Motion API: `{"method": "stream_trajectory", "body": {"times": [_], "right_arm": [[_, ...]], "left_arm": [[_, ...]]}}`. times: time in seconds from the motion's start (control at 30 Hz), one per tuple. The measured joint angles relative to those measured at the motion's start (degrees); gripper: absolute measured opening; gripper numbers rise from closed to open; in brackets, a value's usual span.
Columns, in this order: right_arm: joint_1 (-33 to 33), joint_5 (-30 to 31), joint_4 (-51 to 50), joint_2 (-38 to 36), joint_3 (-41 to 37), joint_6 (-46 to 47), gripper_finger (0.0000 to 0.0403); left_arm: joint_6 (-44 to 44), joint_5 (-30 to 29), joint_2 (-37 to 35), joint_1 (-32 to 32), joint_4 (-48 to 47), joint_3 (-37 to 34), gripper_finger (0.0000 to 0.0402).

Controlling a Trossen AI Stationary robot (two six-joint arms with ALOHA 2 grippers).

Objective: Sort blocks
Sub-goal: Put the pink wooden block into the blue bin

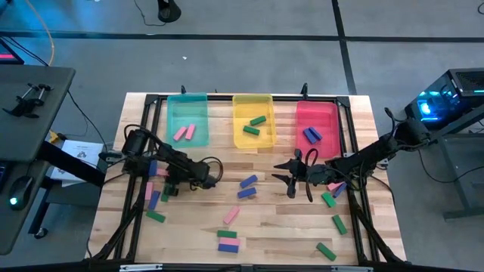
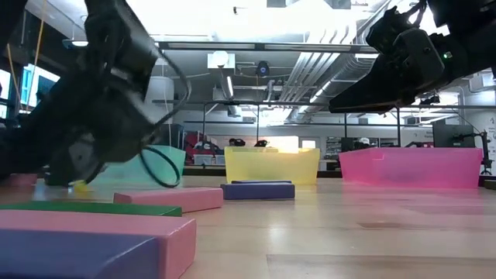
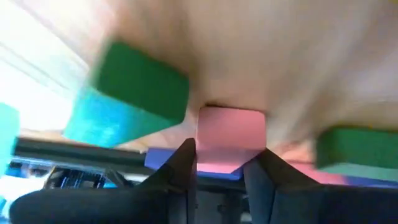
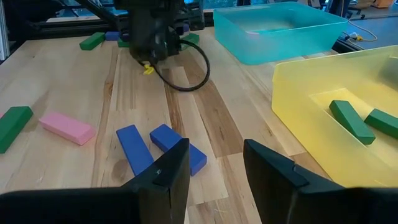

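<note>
The wooden worktop (image 1: 287, 227) is littered with blocks. Left pincer (image 3: 221, 165) is clamped on a pink block (image 3: 230, 134) near the teal tray (image 1: 187, 121); crowding green blocks (image 3: 140, 84) could get dragged along. Right pincer (image 4: 214, 165) is held apart, empty.

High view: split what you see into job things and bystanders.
Job:
- loose blocks on the table
- teal tray, yellow tray, red tray
- left claw, closing on a pink block
- right claw, empty

Bystanders:
- side desk
- papers
- lit computer case
</note>
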Motion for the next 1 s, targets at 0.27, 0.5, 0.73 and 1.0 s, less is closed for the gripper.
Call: {"method": "stream_trajectory", "body": {"times": [0.27,0.5,0.73,1.0], "right_arm": [[-0.02,0.00,0.17,0.00,0.00,0.15,0.0135],[0.00,0.01,0.17,0.00,-0.02,0.15,0.0135],[-0.02,0.01,0.24,0.00,-0.02,0.16,0.0135],[0.00,0.04,-0.07,0.00,-0.02,1.68,0.0135]], "left_arm": [[-1.46,0.45,-7.34,-1.02,-5.60,11.05,0.0068],[-8.68,-16.94,-19.40,7.47,-2.71,18.34,0.0068],[-4.56,-20.27,-22.56,29.63,6.75,16.87,0.0068],[5.72,-17.81,-10.00,46.33,11.75,17.11,0.0068]]}}
